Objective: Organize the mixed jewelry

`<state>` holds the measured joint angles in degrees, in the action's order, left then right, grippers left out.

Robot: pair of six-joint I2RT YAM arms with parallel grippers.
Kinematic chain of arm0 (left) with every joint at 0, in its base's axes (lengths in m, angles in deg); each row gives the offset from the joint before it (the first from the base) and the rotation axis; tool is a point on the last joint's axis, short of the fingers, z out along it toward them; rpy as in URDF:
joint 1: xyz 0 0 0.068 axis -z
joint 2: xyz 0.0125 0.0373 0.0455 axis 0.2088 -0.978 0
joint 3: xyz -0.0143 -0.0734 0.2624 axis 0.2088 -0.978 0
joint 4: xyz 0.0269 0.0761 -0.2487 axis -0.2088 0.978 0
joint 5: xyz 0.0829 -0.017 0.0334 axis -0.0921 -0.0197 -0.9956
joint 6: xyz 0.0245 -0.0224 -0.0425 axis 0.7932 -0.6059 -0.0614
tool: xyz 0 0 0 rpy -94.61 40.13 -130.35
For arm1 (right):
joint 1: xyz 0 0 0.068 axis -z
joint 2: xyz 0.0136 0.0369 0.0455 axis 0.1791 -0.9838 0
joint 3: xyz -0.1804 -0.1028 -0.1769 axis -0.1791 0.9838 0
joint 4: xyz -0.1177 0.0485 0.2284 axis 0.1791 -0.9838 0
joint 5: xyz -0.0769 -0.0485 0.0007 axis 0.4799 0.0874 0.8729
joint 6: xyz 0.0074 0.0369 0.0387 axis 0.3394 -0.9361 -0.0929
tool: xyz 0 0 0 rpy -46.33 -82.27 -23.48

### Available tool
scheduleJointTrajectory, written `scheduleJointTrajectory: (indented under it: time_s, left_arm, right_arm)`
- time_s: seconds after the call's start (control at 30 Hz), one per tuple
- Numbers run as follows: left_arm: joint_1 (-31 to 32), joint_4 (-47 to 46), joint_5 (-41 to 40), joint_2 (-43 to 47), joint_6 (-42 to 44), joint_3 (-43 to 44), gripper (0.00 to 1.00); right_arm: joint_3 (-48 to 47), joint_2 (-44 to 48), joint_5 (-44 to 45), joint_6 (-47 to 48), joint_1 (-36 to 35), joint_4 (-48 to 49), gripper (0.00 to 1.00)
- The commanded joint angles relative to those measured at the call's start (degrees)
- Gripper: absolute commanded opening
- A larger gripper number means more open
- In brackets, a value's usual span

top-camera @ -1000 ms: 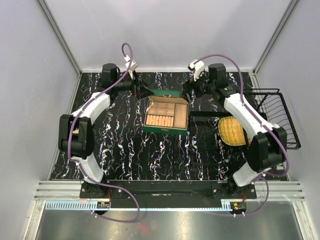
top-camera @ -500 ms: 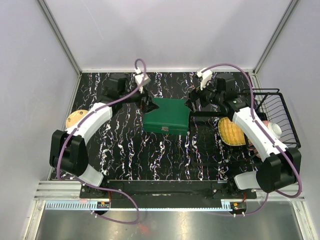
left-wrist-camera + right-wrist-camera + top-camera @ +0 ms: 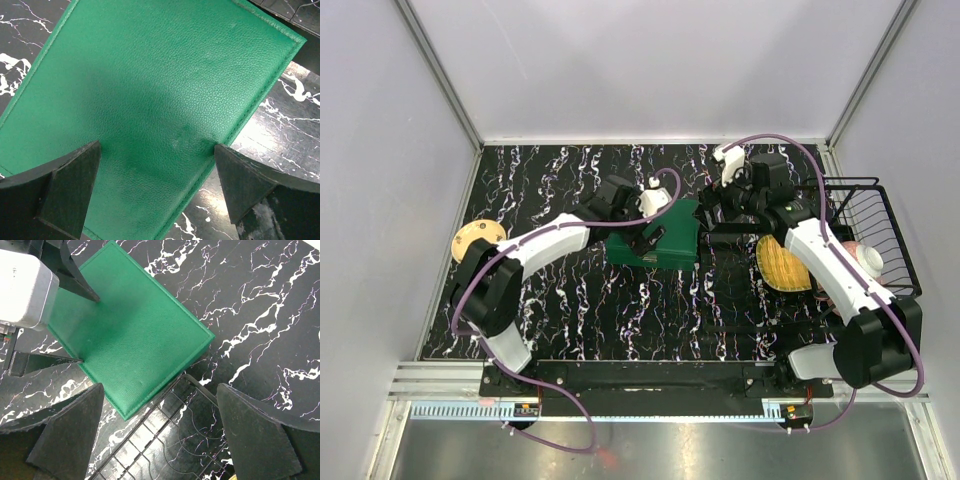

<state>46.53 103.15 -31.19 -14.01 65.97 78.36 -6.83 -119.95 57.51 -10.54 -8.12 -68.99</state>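
While green box (image 3: 678, 232) lies shut, left pincer (image 3: 156, 147), right pincer (image 3: 160, 387) gape; wire rack (image 3: 145, 445) beside it.

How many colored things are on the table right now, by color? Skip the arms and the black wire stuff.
Green: 1, the closed box
Yellow: 1, the woven mat
Tan: 1, the round disc
Pink and white: at least 1, the crockery in the rack
Total: at least 4
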Motion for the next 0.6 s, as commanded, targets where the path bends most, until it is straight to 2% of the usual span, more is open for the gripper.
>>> scheduleJointTrajectory:
  time_s: [0.0, 0.13, 0.3, 0.43, 0.57]
  left_arm:
    - [1.38, -1.05, -10.90, -3.18, 1.94, -1.91, 0.99]
    - [1.29, -1.58, -11.43, -1.00, 2.29, -3.93, 0.99]
    - [1.21, -1.23, -10.46, 6.56, 2.47, -4.73, 0.99]
    - [0.59, -1.66, -10.37, 13.85, 1.24, -5.25, 0.99]
    - [-2.04, -4.13, -12.03, 22.80, -4.10, -5.87, 0.99]
  right_arm:
    - [0.89, 2.98, 1.39, -0.21, -0.37, 0.92, 1.00]
    - [1.51, 4.03, 1.48, -0.21, -0.37, 0.92, 1.00]
    - [1.24, 5.53, 2.97, -0.29, -0.37, 0.92, 1.00]
    - [-0.42, 5.36, 7.97, -1.70, -0.37, 0.83, 1.00]
    - [-2.71, 4.83, 13.50, -2.32, -0.37, 1.35, 1.00]
